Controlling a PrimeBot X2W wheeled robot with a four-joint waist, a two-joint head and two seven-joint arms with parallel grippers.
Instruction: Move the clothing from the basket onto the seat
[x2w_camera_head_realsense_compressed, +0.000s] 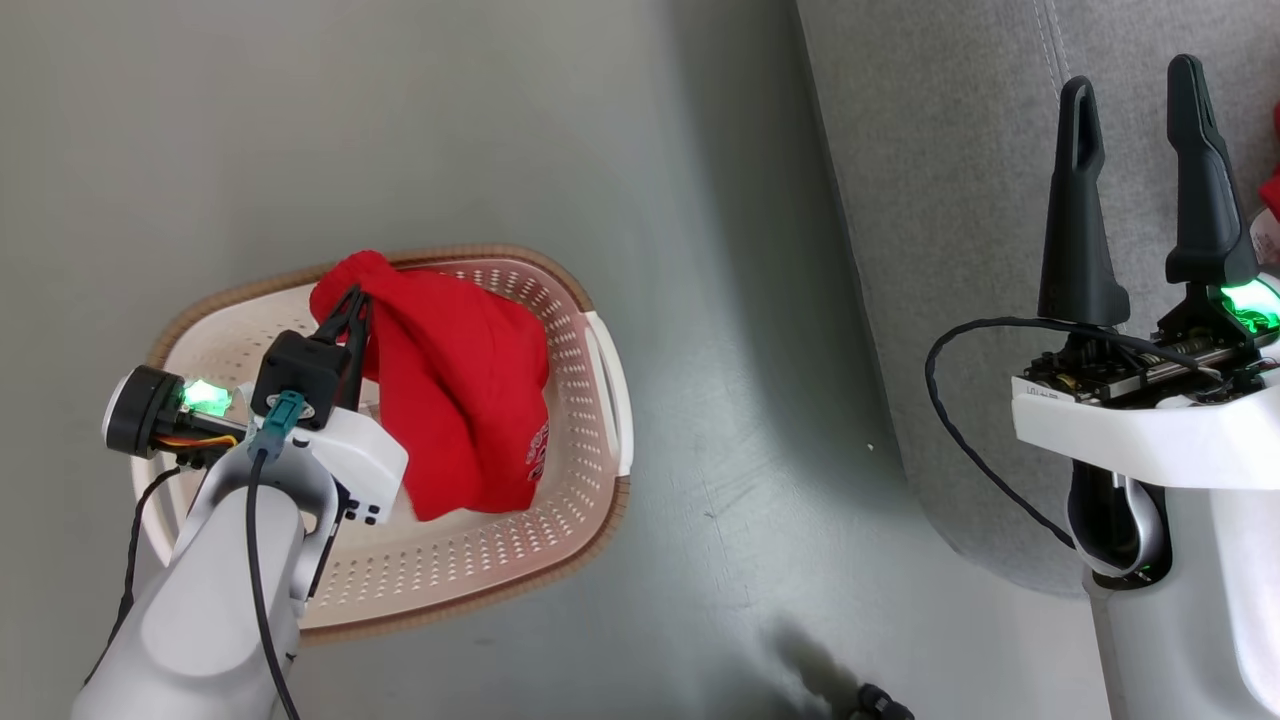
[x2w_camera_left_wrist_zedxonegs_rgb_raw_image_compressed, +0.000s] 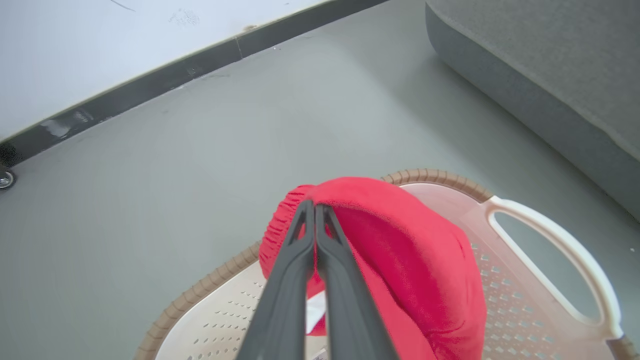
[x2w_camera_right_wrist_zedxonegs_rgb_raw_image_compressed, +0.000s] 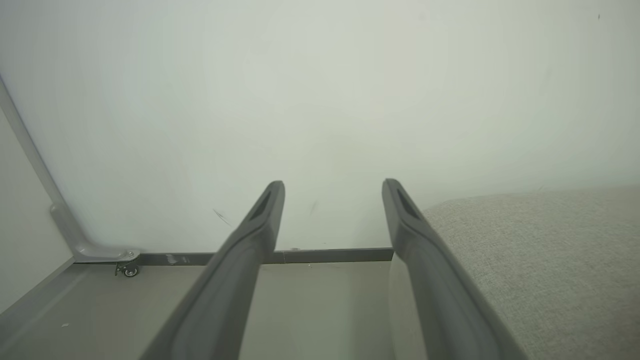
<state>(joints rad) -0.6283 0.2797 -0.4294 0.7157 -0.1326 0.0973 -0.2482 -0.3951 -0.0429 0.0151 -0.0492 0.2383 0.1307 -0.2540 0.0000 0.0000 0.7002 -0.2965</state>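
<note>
The left gripper (x2w_camera_head_realsense_compressed: 352, 305) clamps the bunched top of the red clothing (x2w_camera_head_realsense_compressed: 455, 390) over the basket (x2w_camera_head_realsense_compressed: 470, 570). The right gripper (x2w_camera_head_realsense_compressed: 1131, 75), fingers spread wide, holds nothing over the seat (x2w_camera_head_realsense_compressed: 950, 250)

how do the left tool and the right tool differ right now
The left tool is shut on the red garment; the right tool is open and empty. The left tool is above the basket; the right tool is by the sofa. Both have two long dark fingers.
</note>
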